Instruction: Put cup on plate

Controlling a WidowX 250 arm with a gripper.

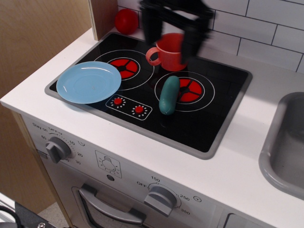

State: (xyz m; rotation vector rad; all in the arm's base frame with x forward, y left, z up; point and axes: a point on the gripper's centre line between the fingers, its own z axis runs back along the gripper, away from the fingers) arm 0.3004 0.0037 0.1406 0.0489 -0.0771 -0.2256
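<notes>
The red-orange cup (170, 53) stands upright on the black stovetop behind the right burner, its loop handle pointing left. The light blue plate (89, 81) lies at the stovetop's front left corner, apart from the cup. My black gripper (172, 46) comes down from the back and is blurred by motion. Its two fingers (151, 29) stand either side of the cup, open, and hide part of the cup's rim. I cannot tell whether they touch the cup.
A teal oblong toy (169, 94) lies on the right burner, just in front of the cup. A red ball (126, 21) sits at the back left by a wooden panel (102, 17). A grey sink (285, 142) is at the right.
</notes>
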